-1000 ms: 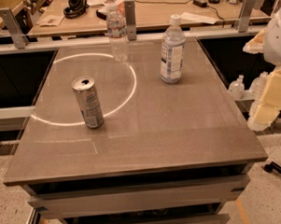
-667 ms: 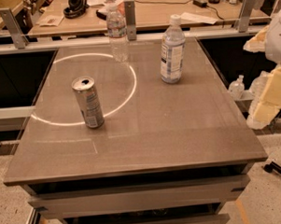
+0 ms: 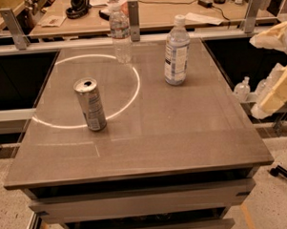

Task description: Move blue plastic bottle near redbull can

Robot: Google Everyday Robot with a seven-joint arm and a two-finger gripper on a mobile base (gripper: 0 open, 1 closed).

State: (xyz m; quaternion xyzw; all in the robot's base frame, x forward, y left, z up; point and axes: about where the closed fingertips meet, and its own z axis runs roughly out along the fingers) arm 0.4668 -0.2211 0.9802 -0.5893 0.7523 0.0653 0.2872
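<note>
The blue plastic bottle (image 3: pixel 175 51) stands upright at the back right of the table, clear bluish with a white cap and a white-and-blue label. The redbull can (image 3: pixel 90 104) stands upright at the left middle, silver-grey with its top opened, on a bright ring of light. The two stand well apart. My gripper (image 3: pixel 255 77) hovers off the table's right edge, to the right of the bottle, and touches nothing. Its two cream fingers (image 3: pixel 275 95) are spread apart and hold nothing.
A slimmer clear water bottle (image 3: pixel 120 33) with a red-and-white label stands at the table's back edge (image 3: pixel 130 40). A desk with headphones and papers lies behind a rail. Small bottles (image 3: pixel 241 88) sit low to the right of the table.
</note>
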